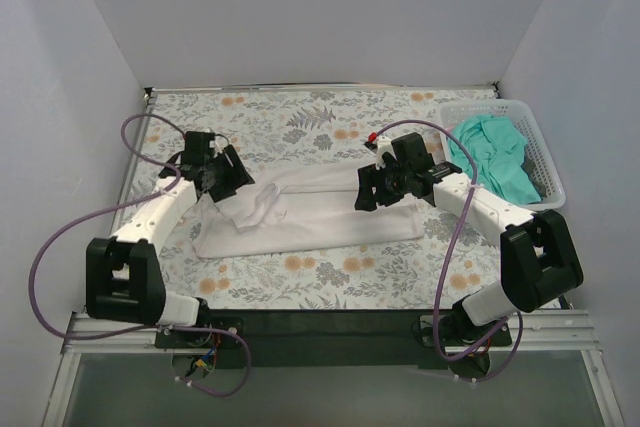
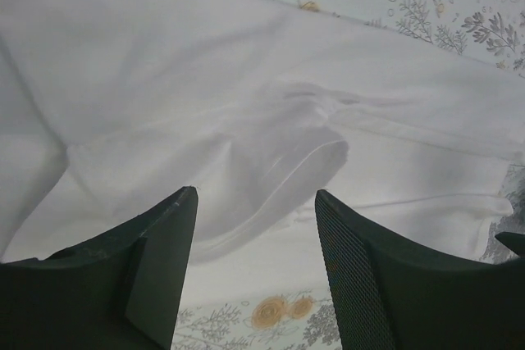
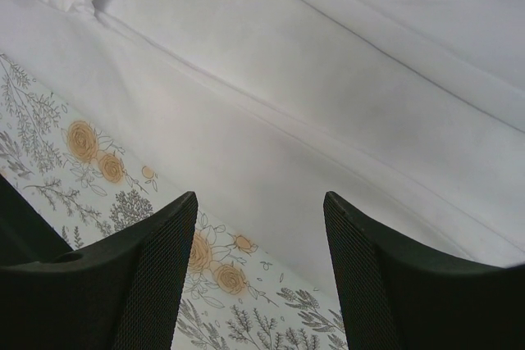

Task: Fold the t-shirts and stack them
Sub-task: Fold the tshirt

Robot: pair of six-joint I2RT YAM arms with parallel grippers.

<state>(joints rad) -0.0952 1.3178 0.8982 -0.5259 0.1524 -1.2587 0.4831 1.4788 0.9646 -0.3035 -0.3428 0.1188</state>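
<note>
The white t-shirt (image 1: 310, 212) lies folded lengthwise in a long band across the middle of the table. It fills the left wrist view (image 2: 246, 104) and the right wrist view (image 3: 328, 79). My left gripper (image 1: 228, 179) is open and empty above its left end, over a folded sleeve (image 2: 279, 170). My right gripper (image 1: 372, 190) is open and empty above its right part. The teal-green t-shirt (image 1: 492, 155) lies crumpled in the white lattice basket (image 1: 540, 147) at the far right.
The table wears a floral cloth (image 1: 300, 117). White walls stand close on the left, back and right. Purple cables (image 1: 60, 237) loop beside both arms. The basket sits against the right wall behind my right arm.
</note>
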